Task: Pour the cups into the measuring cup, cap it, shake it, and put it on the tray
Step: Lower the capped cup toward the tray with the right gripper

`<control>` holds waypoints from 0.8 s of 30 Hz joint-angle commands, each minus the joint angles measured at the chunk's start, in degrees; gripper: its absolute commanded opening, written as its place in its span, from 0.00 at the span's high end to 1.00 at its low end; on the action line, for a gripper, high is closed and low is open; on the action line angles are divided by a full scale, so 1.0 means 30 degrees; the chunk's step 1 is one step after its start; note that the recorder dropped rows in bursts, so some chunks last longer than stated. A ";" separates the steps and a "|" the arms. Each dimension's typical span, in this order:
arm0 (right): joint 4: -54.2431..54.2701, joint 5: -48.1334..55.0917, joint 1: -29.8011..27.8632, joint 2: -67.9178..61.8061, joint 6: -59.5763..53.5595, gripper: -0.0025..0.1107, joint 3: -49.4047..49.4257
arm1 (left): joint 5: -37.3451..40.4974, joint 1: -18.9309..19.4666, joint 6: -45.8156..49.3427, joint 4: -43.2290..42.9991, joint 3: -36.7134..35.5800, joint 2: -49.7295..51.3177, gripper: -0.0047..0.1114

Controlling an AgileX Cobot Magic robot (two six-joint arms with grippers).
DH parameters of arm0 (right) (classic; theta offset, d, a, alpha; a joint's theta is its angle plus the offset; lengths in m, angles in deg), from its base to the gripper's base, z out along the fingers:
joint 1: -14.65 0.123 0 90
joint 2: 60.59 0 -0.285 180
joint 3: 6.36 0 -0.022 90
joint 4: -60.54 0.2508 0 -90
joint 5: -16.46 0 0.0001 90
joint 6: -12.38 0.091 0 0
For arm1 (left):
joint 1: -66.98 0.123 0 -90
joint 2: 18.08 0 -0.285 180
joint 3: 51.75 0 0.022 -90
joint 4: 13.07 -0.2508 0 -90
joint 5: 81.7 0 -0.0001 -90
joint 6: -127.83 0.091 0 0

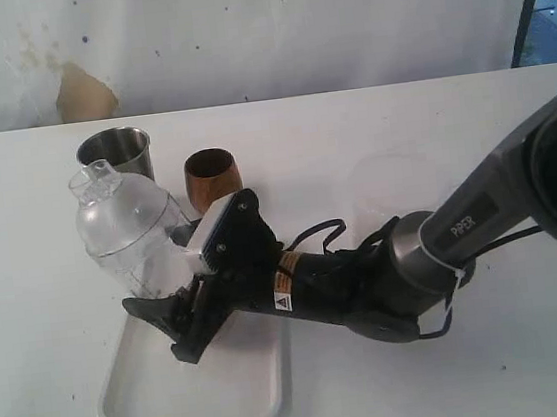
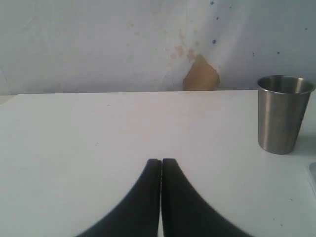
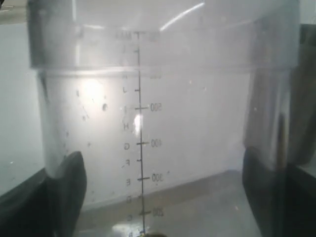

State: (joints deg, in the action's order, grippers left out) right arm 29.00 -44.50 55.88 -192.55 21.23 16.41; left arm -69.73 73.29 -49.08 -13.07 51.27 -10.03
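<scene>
Camera setup: one high overview plus two wrist cams

The exterior view sits up high and looks down over the desk (image 1: 433, 151) toward the back wall (image 1: 288, 26), far enough back to take in most of the desktop. The left wrist view is way lower, just above the desk, looking level across it at that same wall from right behind the left gripper (image 2: 161, 165). It shares the steel tumbler (image 2: 282, 116) and the tan wall stain (image 2: 201, 74) with the exterior view. The right wrist view is jammed right up against the measuring cup (image 3: 148, 123), whose printed scale fills the frame; the exterior view catches that same cup from above.
</scene>
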 commanded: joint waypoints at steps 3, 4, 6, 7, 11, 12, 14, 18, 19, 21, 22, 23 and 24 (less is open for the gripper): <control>0.0304 -0.2260 0.0017 -0.1099 -0.0774 0.98 -0.1298 | -0.0145 -0.0041 -0.0016 0.0104 -0.0080 -0.0085 0.95; 0.0304 -0.2260 0.0017 -0.1300 -0.0501 0.98 -0.1522 | -0.0145 -0.0041 -0.0016 0.0104 -0.0080 -0.0085 0.95; 0.0304 -0.2403 0.0017 -0.1808 0.0374 0.98 -0.1865 | -0.0145 -0.0041 -0.0016 0.0104 -0.0080 -0.0085 0.95; 0.0304 -0.2436 0.0017 -0.2000 0.0710 0.98 -0.1944 | -0.0145 -0.0041 -0.0016 0.0104 -0.0080 -0.0085 0.95; 0.0304 -0.2339 0.0017 -0.2211 0.0685 0.98 -0.1956 | -0.0145 -0.0041 -0.0016 0.0104 -0.0080 -0.0085 0.95; 0.0304 -0.2339 0.0017 -0.2211 0.0685 0.98 -0.1956 | -0.0145 -0.0041 -0.0016 0.0104 -0.0080 -0.0085 0.95; 0.0304 -0.2404 0.0017 -0.2211 0.0685 0.98 -0.1956 | -0.0145 -0.0041 -0.0016 0.0104 -0.0080 -0.0085 0.95; 0.0265 -0.2362 0.0017 -0.2211 0.0685 0.98 -0.1865 | -0.0145 -0.0041 -0.0016 0.0104 -0.0080 -0.0085 0.95; 0.0300 -0.2403 0.0017 -0.2177 0.0685 0.98 -0.1825 | -0.0145 -0.0041 -0.0016 0.0104 -0.0080 -0.0085 0.95; 0.0302 -0.2403 0.0017 -0.2176 0.0685 0.98 -0.1825 | -0.0145 -0.0041 -0.0016 0.0104 -0.0080 -0.0085 0.95; 0.0302 -0.2403 0.0017 -0.2176 0.0685 0.98 -0.1825 | -0.0145 -0.0041 -0.0016 0.0104 -0.0080 -0.0085 0.95; 0.0302 -0.2442 0.0017 -0.2177 0.0685 0.98 -0.1825 | -0.0145 -0.0041 -0.0016 0.0104 -0.0080 -0.0085 0.95; 0.0302 -0.2489 0.0017 -0.2177 0.0685 0.98 -0.1825 | -0.0145 -0.0041 -0.0016 0.0104 -0.0080 -0.0085 0.95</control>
State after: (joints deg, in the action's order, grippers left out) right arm 29.91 -50.14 55.88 -199.02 22.87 10.78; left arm -69.73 73.29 -49.08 -13.07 51.27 -10.03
